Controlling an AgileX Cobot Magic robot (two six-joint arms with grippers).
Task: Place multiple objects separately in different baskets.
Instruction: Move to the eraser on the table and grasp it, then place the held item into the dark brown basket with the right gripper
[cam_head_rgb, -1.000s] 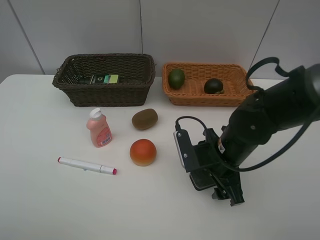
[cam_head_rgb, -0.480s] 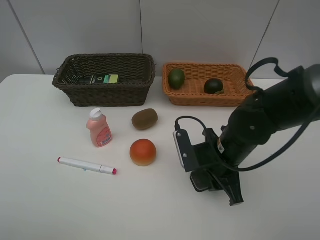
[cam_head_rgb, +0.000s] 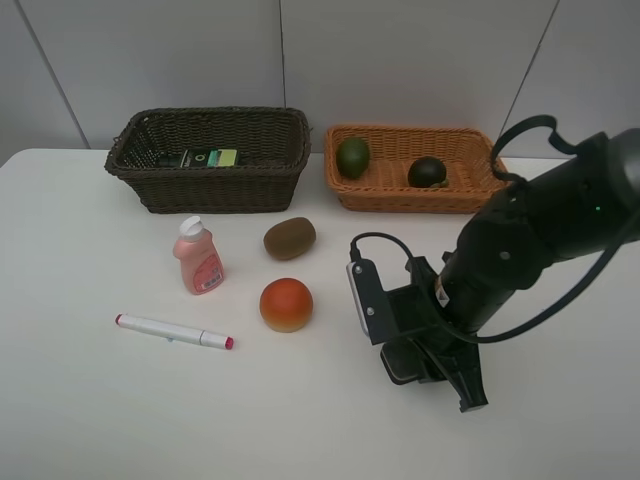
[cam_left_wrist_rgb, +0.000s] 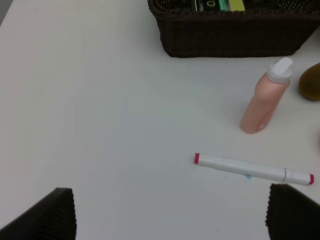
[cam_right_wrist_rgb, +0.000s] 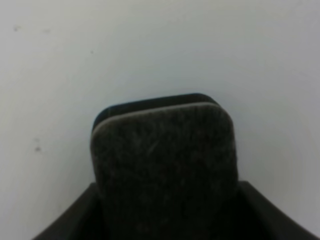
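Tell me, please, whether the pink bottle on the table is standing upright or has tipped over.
Upright: the bottle stands on its base on the table, its white cap pointing up.

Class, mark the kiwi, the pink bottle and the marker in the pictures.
kiwi (cam_head_rgb: 290, 238): exterior high view, middle of its brown skin.
pink bottle (cam_head_rgb: 200, 266): exterior high view, on its body.
marker (cam_left_wrist_rgb: 252, 168): left wrist view, on its white barrel.
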